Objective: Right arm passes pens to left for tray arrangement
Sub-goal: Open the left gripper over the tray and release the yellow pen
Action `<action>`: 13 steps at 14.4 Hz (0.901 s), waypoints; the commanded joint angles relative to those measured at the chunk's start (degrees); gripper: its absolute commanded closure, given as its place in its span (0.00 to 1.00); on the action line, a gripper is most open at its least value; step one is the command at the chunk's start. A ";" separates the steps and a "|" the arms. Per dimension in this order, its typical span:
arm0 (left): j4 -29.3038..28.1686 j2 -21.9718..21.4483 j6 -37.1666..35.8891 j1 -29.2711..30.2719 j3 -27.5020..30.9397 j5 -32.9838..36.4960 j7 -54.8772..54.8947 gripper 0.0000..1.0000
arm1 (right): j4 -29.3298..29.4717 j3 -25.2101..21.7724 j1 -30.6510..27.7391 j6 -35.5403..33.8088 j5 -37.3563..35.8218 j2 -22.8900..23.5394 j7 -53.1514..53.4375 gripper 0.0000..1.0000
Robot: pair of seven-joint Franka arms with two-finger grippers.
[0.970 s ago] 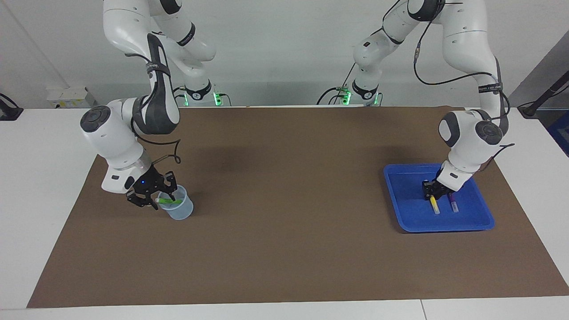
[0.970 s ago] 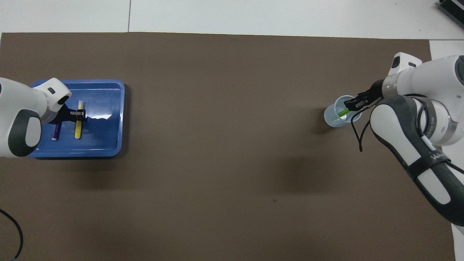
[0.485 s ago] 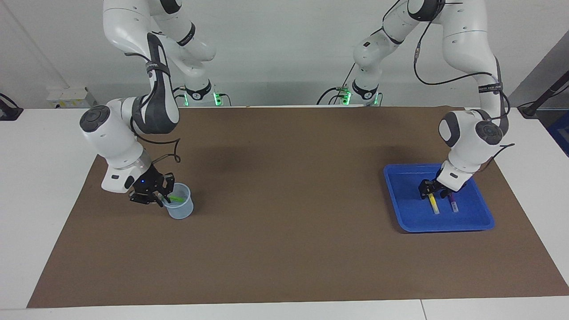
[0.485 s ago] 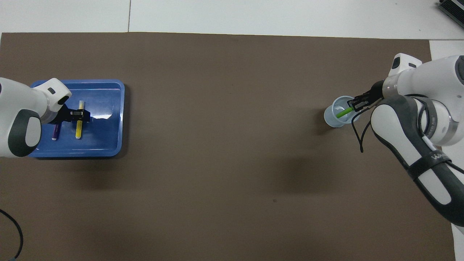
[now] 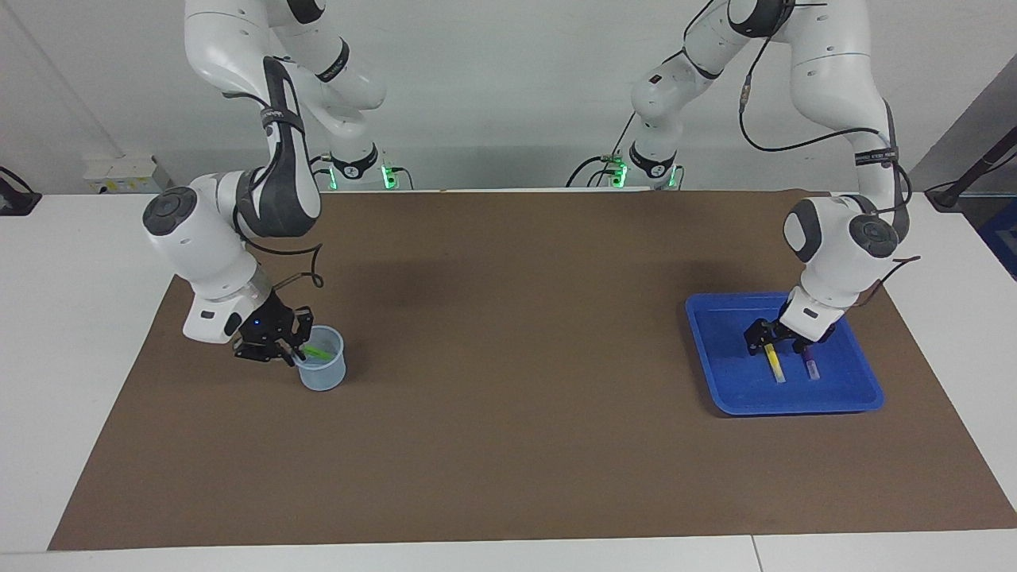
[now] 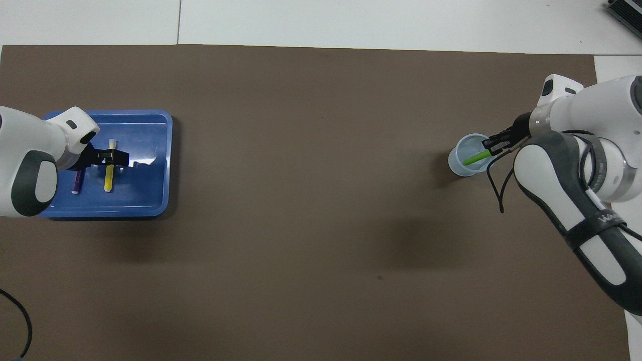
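Three pens are in view: a yellow pen [image 6: 108, 175] and a purple pen [image 6: 76, 183] lie flat side by side in the tray [image 6: 150, 165], and a green pen [image 6: 475, 157] stands slanted in a cup [image 6: 464, 165]. The single bright blue tray sits on the brown mat [image 6: 311, 200] that covers the worktop [image 6: 351, 20], near the mat's edge at the left arm's end. Both pens in it lie with their long axes running from the robots' edge of the tray toward the edge farthest from the robots. The yellow pen's pale end points away from the robots; the purple pen's pale end points toward them in the overhead view, and its other end is hidden under the arm. The left hand [image 5: 769, 338] is low over the tray above the yellow pen, its fingers spread apart and gripping nothing. The one translucent bluish cup stands near the mat's edge at the right arm's end. The green pen leans in it, its upper end tilted toward the right arm. The right hand [image 5: 288, 349] is at the cup's rim, partly open around that upper end of the green pen.
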 commanded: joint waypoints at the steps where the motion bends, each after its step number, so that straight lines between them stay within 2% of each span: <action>1: -0.30 -1.52 0.95 0.00 -0.14 1.11 1.11 0.00 | -0.34 0.81 -0.92 -1.38 -0.78 -1.15 -0.55 0.33; 5: -0.29 -1.70 3.15 0.00 -0.23 1.11 1.20 0.00 | -0.52 0.81 -1.10 -2.34 -0.78 -1.59 -0.64 0.33; 6: -0.21 -1.69 3.07 -0.27 -0.32 1.11 0.67 0.00 | -0.52 0.81 -1.45 -2.43 -0.78 -1.68 -0.64 0.36; 8: -0.03 -1.78 2.28 -0.88 -0.32 0.85 -0.03 0.00 | -0.61 0.81 -1.80 -3.22 -0.78 -1.68 -0.72 0.47; 11: 0.84 -1.87 -1.22 -0.88 -0.41 0.59 -7.56 0.00 | -0.60 0.90 -1.71 -3.23 -0.78 -1.68 -0.64 0.56; 13: 1.46 -2.22 -5.18 -1.15 -1.11 0.41 -14.06 0.00 | -0.52 0.90 -1.54 -3.92 -0.78 -1.68 -0.55 0.72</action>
